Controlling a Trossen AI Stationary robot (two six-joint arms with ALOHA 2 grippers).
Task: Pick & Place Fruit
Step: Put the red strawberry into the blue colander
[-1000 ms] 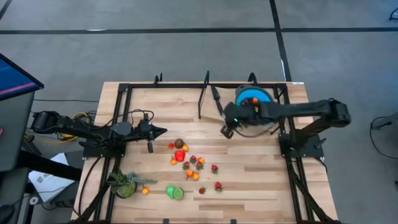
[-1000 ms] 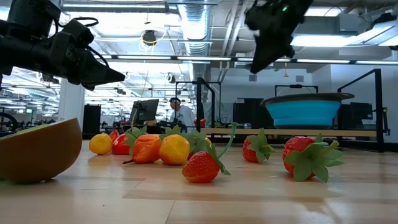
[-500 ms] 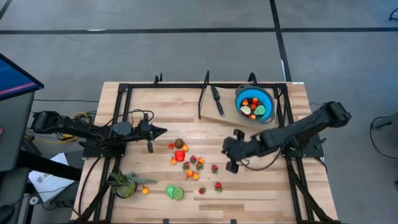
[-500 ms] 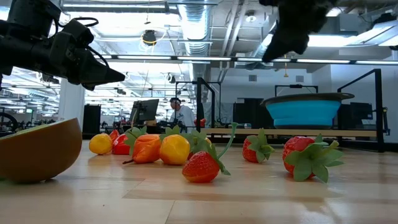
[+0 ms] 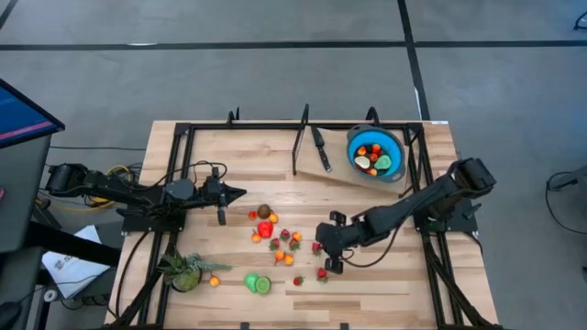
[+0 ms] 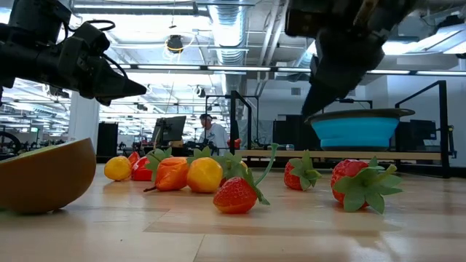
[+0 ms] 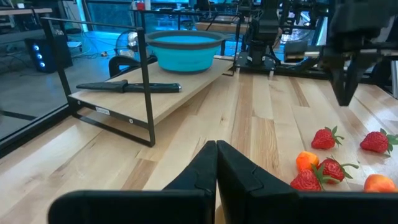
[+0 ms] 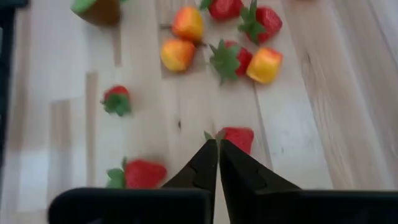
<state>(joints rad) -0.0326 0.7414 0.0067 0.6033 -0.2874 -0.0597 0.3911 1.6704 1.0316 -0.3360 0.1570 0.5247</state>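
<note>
Small toy fruits [image 5: 275, 240], strawberries and orange pieces, lie scattered on the wooden table's middle. More fruits fill the blue bowl [image 5: 374, 153] on a raised board at the far right. My right gripper [image 5: 331, 264] hangs shut over the near strawberries, slanting down, clear of the table [image 6: 314, 108]. In its wrist view the shut tips [image 8: 216, 143] stand just short of one strawberry [image 8: 239, 138]. Left of the fruits, my left gripper [image 5: 240, 193] is shut, level and empty [image 7: 216, 144].
A black-handled knife [image 5: 319, 147] lies on the raised board beside the bowl. A leafy green plant [image 5: 183, 270] and green slices [image 5: 258, 283] sit at the near left. A brown half fruit [image 5: 264, 212] lies by the cluster. Black frame rails [image 5: 180, 174] edge the table.
My right gripper has swung from beside the blue bowl toward the table's near edge and left, sinking and tipping further downward, until it hangs over the near strawberries. It has stayed shut. The fruits have not moved.
</note>
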